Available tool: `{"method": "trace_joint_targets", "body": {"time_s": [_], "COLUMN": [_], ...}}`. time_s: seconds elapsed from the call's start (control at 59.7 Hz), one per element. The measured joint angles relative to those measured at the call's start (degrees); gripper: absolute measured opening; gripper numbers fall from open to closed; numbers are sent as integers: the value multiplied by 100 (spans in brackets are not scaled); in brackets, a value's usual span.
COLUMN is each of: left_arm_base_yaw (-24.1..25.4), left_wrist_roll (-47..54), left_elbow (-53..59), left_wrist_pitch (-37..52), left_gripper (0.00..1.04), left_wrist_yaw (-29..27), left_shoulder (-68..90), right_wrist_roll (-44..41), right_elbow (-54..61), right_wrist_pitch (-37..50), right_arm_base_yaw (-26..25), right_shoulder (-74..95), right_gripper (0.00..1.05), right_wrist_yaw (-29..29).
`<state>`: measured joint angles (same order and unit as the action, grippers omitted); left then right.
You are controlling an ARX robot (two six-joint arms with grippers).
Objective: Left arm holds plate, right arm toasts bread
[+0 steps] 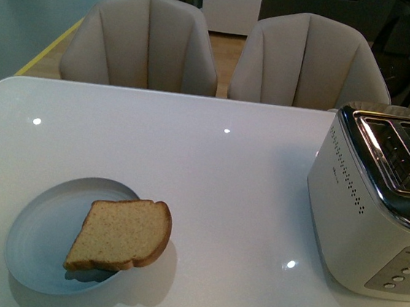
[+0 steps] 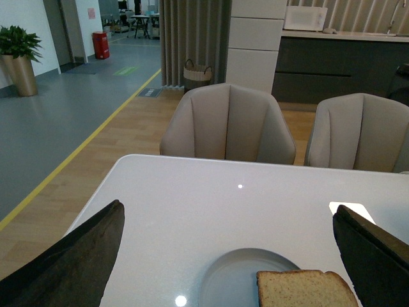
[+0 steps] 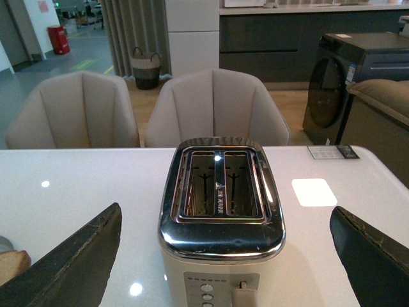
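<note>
The bread [image 1: 120,235] is a light-brown slice with a darker crust. It lies across the right edge of the pale blue-grey plate [image 1: 39,235] at the front left of the white table, its rounded end overhanging the rim. No arm shows in the front view. In the left wrist view my left gripper [image 2: 227,256] is open and empty, its black jaws wide apart above and in front of the plate [image 2: 233,281] and bread [image 2: 305,289]. My right gripper [image 3: 225,252] is open and empty, jaws spread either side of the toaster [image 3: 220,220]. A corner of the bread [image 3: 11,263] shows there.
The cream and chrome two-slot toaster [image 1: 379,205] stands at the table's right side, slots empty, buttons and lever facing me. Two beige chairs [image 1: 143,44] [image 1: 310,62] stand behind the far edge of the table [image 1: 211,169].
</note>
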<state>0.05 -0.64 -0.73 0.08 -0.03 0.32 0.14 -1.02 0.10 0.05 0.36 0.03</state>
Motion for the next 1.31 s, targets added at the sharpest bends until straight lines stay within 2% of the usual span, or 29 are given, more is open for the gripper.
{"method": "trace_joint_targets", "body": {"time_s": [0.77,0.787,0.887,0.937,1.155,1.255,1.306], "left_arm_base_yaw": [0,-2,-26,-11,361,560,706], "left_wrist_roll": [0,-13,-789,-992,-1095,-977,-802], "left_elbow": [0,-11,-774,-876,-1093,-1237,-1438], "left_wrist_pitch": [0,-42,-1827,-1978,-664,273,1180], "left_gripper": [97,97,97,97,97,97,97], "left_wrist_yaw": [0,-11,2,55,669,931,951], "left_shoulder": [2,24,1202,1681,3386,4540,5694], "right_wrist_roll": [0,0,0,0,0,0,0], "right_elbow": [0,0,0,0,0,0,0], "right_wrist_pitch": [0,0,0,0,0,0,0], "right_arm_base_yaw": [0,0,0,0,0,0,0], "right_shoulder": [0,0,0,-4,-4,-4,-4], "right_gripper": [96,96,96,96,96,96,96], "right_wrist_yaw": [0,0,-2,-4,-4,-4,-4]}}
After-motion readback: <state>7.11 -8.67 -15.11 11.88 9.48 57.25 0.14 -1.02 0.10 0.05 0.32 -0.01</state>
